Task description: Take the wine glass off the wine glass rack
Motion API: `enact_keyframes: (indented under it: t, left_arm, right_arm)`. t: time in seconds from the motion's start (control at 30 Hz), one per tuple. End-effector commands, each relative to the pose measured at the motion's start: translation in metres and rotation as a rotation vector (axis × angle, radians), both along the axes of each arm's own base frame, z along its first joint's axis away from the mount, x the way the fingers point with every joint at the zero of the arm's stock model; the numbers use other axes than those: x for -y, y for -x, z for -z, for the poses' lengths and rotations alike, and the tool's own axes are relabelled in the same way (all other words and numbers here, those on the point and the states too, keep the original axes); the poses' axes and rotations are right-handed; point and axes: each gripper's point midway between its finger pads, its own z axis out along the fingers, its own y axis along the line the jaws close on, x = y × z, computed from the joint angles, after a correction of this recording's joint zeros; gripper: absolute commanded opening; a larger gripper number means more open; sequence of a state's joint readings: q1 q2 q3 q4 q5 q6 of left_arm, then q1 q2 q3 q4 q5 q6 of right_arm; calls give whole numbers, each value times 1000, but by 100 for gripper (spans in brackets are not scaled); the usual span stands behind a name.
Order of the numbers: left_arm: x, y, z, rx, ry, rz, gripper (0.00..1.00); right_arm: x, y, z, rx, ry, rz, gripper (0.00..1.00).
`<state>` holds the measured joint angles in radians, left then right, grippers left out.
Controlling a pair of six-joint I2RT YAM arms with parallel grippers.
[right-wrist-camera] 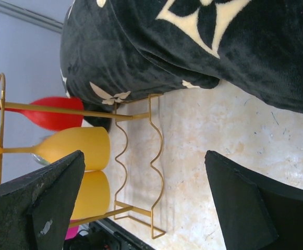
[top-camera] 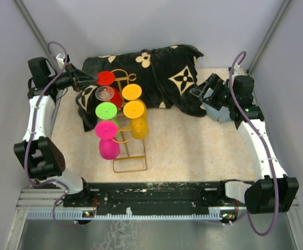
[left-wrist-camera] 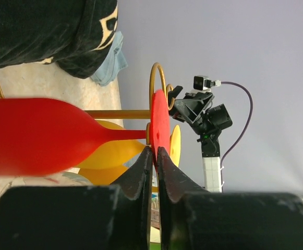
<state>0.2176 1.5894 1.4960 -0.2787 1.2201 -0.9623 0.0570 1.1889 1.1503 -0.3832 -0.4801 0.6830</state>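
The gold wire wine glass rack (top-camera: 129,165) stands left of centre with several coloured glasses hanging upside down on its rails. A red wine glass (top-camera: 106,78) hangs at the far end of the left rail. My left gripper (top-camera: 91,79) is at that glass's foot. In the left wrist view the gripper (left-wrist-camera: 155,151) is shut on the rim of the red foot disc (left-wrist-camera: 160,117), with the red bowl (left-wrist-camera: 36,136) to the left and the rack's scroll (left-wrist-camera: 152,78) behind. My right gripper (top-camera: 202,94) is open and empty, off to the right; its wrist view (right-wrist-camera: 143,177) shows the rack (right-wrist-camera: 156,135).
A clear glass (top-camera: 104,94), a green one (top-camera: 106,110), a pink one (top-camera: 108,141) and yellow ones (top-camera: 134,109) also hang on the rack. A black floral cloth (top-camera: 164,73) lies heaped behind the rack. Grey walls enclose the table.
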Motion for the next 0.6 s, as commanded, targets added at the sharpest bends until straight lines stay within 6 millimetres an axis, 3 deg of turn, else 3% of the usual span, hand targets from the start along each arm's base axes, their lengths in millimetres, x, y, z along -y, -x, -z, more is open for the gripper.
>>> enact_keyframes:
  t: [0.0, 0.03, 0.33, 0.57]
  left_arm:
    - [1, -2, -9, 34, -10, 13, 5]
    - [1, -2, -9, 37, -11, 14, 0]
    - [1, 1, -17, 40, 4, 21, 0]
    - [-12, -4, -24, 41, 11, -17, 0]
  right_arm:
    - [-4, -5, -10, 55, -10, -12, 98]
    - [-4, -5, -10, 57, -10, -12, 98]
    - [-4, -5, -7, 52, -14, -11, 98]
    - [-4, -2, -7, 50, -14, -12, 98]
